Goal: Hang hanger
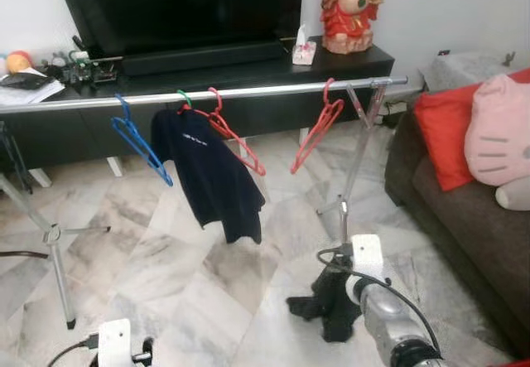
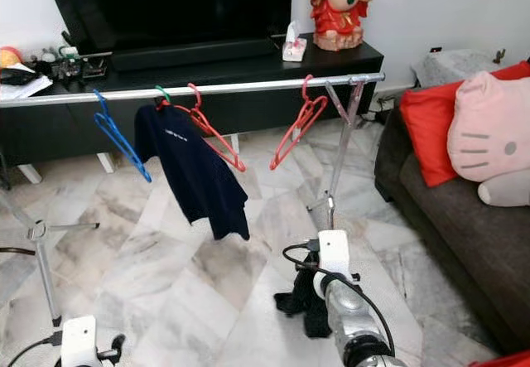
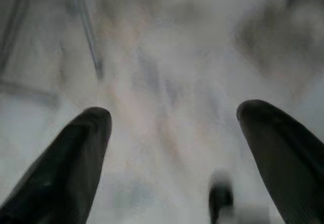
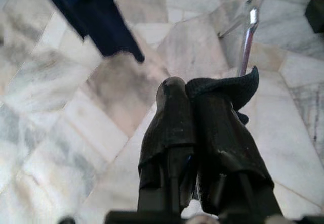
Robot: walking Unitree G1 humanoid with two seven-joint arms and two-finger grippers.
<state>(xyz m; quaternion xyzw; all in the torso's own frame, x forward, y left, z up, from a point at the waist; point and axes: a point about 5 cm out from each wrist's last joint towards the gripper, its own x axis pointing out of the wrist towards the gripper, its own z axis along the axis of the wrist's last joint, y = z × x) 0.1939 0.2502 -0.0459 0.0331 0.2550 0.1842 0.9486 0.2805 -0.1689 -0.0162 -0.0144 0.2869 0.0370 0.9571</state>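
Observation:
A silver clothes rail crosses the room in front of me. On it hang a blue hanger, a green-hooked hanger carrying a navy shirt, a red hanger against that shirt, and a bare red hanger near the right post. My right gripper is low over the floor, shut on a black cloth that drapes over its fingers. My left gripper hangs open above bare marble, with its white wrist at the lower left.
The rail's tripod legs and right post stand on the marble floor. Behind is a black TV stand with a red statue. A brown sofa with a red cushion and pink plush is to the right.

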